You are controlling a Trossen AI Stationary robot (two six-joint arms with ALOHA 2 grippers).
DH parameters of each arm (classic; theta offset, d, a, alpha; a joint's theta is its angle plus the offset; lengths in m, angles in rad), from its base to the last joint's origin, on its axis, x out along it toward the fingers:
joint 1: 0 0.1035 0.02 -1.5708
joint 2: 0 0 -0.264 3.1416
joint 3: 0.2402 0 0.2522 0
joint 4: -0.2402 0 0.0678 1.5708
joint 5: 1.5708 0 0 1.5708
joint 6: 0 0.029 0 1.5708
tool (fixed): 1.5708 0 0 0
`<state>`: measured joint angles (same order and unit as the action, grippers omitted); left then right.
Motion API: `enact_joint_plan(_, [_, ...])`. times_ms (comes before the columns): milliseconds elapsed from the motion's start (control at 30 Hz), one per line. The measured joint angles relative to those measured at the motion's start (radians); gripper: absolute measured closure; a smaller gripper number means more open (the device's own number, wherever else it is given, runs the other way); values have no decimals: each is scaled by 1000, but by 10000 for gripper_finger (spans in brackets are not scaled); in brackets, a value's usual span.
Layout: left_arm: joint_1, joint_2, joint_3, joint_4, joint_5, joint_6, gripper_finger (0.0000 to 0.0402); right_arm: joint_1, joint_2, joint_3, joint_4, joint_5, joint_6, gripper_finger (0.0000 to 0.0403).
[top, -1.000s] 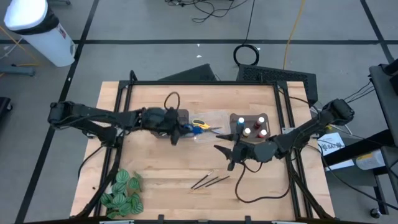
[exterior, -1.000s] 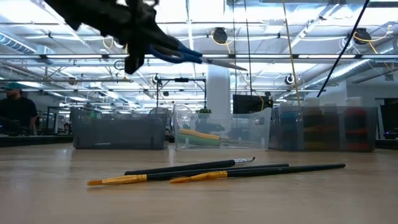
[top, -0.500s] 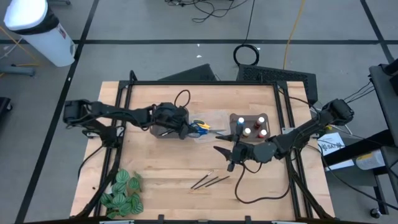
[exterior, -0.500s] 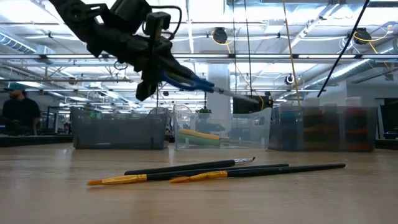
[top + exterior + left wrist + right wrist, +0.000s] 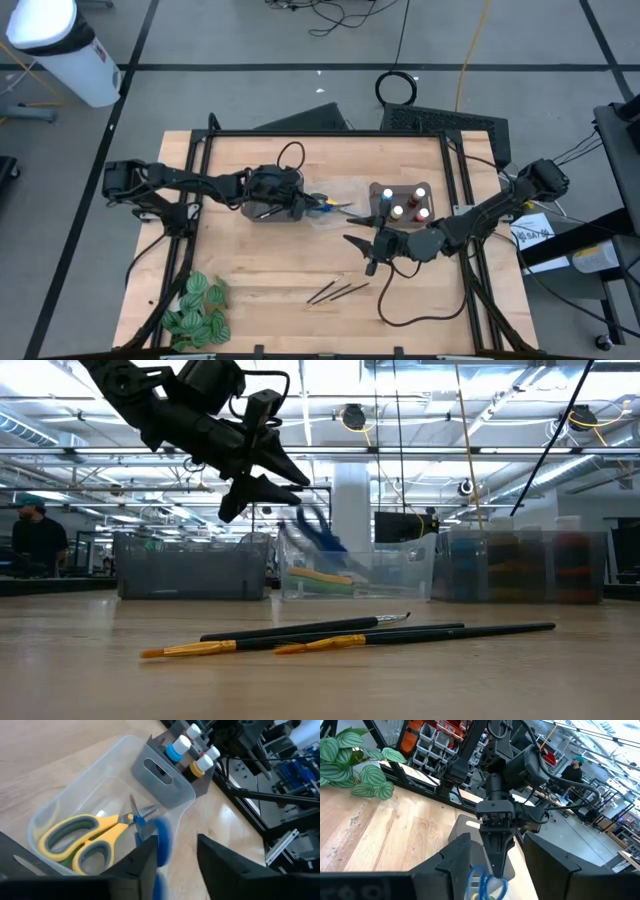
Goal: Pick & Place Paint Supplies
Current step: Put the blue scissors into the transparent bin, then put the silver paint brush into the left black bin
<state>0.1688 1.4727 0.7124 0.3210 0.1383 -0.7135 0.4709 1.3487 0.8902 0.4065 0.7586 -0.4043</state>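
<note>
Left arm: reaches from the desk's left edge toward the middle; the left gripper [image 5: 268,472] hangs above the clear bin [image 5: 335,203] near the far edge.
Left claw: fingers spread apart, holding nothing.
Blue scissors [image 5: 313,532]: in the air just below that claw, a blurred streak over the clear bin; touching neither finger.
Yellow scissors [image 5: 85,838]: lying inside the clear bin; green scissors beneath are mostly covered.
Right arm: comes in from the desk's right edge; the right gripper [image 5: 357,242] is held high, near the middle, beside the grey bin [image 5: 402,205].
Right claw: fingers parted, nothing between them.
Paint bottles [image 5: 403,203]: standing in the grey bin.
Paintbrushes [image 5: 337,291]: three, lying together toward the near edge.
Hard to make out: the falling scissors' blades and handles.
</note>
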Motion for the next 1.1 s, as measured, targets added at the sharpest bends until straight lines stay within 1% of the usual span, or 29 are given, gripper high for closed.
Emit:
enact_joint_plan(167, [0, 0, 0, -1, -8, 9, 212, 0, 0, 0, 0, 0, 0, 230])
enact_joint_plan(333, [0, 0, 0, 22, -4, 50, 185, 0, 0, 0, 0, 0, 0, 234])
enact_joint_plan(400, [0, 0, 0, 50, 35, 72, 181, 1, 0, 0, 0, 0, 2, 234])
enact_joint_plan(467, [0, -1, 0, 82, 104, 91, 178, 4, 0, 0, -7, -2, 38, 232])
enact_joint_plan(533, [1, -24, 0, 85, 184, 70, 177, 5, 0, 0, -22, -10, 94, 232])
enact_joint_plan(600, [-1, -54, 0, 92, 251, 47, 177, 5, 0, 0, -52, -67, 158, 232])
enact_joint_plan(667, [-20, -94, 0, 56, 273, 81, 177, 5, 2, 0, -70, -150, 216, 234])
enact_joint_plan(733, [-64, -141, 0, 29, 239, 140, 177, 5, 23, 0, -65, -240, 275, 235])
enact_joint_plan(833, [-152, -211, 0, -18, 123, 243, 177, 11, 83, 0, -99, -316, 368, 235])
enact_joint_plan(933, [-247, -257, 0, -68, -39, 356, 176, 25, 181, 0, -167, -373, 498, 235])
enact_joint_plan(1000, [-300, -275, 0, -101, -128, 418, 176, 40, 254, -2, -206, -405, 558, 233])
enact_joint_plan(1100, [-351, -277, 0, -122, -229, 454, 176, 44, 356, -1, -204, -432, 577, 232])
